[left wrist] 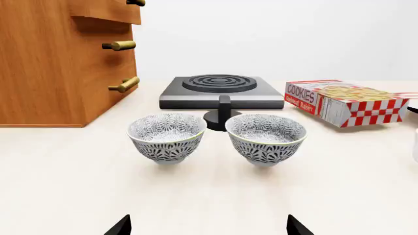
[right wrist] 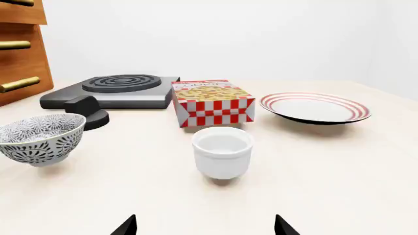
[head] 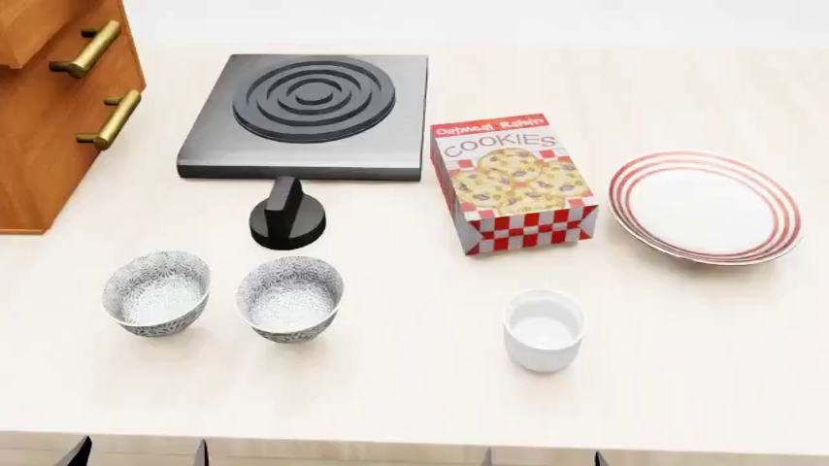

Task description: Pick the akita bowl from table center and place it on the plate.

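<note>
Two speckled akita bowls stand side by side on the pale table. The one nearer table center [head: 290,298] [left wrist: 266,138] [right wrist: 40,138] is upright and empty; its twin [head: 157,292] [left wrist: 167,137] sits to its left. The red-ringed white plate [head: 630,199] [right wrist: 274,104] lies empty at the far right. My left gripper [left wrist: 209,227] [head: 139,454] is open at the table's near edge, short of both bowls, holding nothing. My right gripper [right wrist: 205,227] [head: 545,456] is open too, just in front of the white cup.
A plain white cup [head: 543,331] [right wrist: 222,152] stands between the bowls and the plate. A cookies box [head: 513,182], a black hotplate [head: 309,115] with a round knob [head: 286,216], and a wooden drawer cabinet [head: 52,107] lie further back.
</note>
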